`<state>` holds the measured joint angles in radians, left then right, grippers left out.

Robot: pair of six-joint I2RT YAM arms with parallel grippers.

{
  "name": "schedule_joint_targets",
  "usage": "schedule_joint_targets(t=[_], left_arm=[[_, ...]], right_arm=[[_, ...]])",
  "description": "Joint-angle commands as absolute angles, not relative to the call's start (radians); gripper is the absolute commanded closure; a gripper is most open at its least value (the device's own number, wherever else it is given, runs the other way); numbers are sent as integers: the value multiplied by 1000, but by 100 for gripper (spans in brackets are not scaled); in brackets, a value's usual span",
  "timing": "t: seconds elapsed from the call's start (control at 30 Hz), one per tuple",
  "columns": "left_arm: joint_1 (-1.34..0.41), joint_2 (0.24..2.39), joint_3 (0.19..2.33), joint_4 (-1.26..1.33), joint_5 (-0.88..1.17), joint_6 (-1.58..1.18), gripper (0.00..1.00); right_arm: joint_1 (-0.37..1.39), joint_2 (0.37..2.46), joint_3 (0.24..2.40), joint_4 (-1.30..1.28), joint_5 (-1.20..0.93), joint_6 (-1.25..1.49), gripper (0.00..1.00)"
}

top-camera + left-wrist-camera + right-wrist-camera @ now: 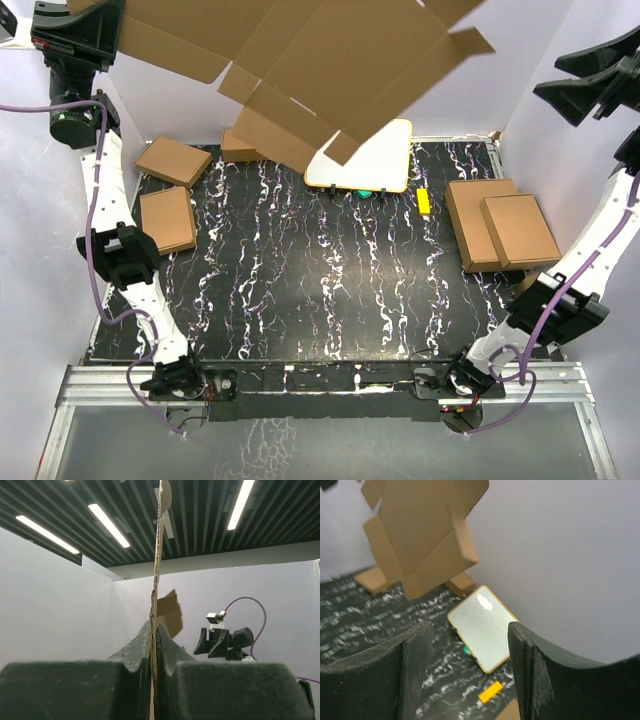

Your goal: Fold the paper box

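The paper box [330,60], a large flat brown die-cut sheet with flaps, hangs high above the back of the table. My left gripper [105,30] is shut on its left edge at the top left. In the left wrist view the paper box [157,555] stands edge-on, pinched between the left gripper's [154,630] jaws. My right gripper [578,80] is raised at the far right, open and apart from the sheet. The right wrist view shows the right gripper [470,627] with nothing between its fingers and the paper box [425,535] hanging ahead of it.
Small folded brown boxes lie at the back left [173,160], the left [167,220] and the right [500,225]. A white board with a tan frame [365,160] leans at the back, with a yellow block [423,201] beside it. White walls enclose both sides.
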<state>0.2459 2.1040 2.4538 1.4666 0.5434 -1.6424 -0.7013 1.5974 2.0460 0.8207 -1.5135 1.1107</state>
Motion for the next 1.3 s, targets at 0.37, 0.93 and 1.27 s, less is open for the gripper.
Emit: schedule_joint_targets(t=[0.37, 0.93, 1.27], left_arm=[[262, 2001, 2479, 1556, 452, -1705, 100], [262, 1981, 2441, 1601, 426, -1745, 100], [262, 1975, 2437, 1602, 430, -1747, 100]], right_arm=[[-640, 1710, 2288, 440, -1171, 1015, 33], [-542, 1704, 2188, 825, -1257, 1285, 34], [-464, 1609, 2127, 862, -1347, 1379, 32]])
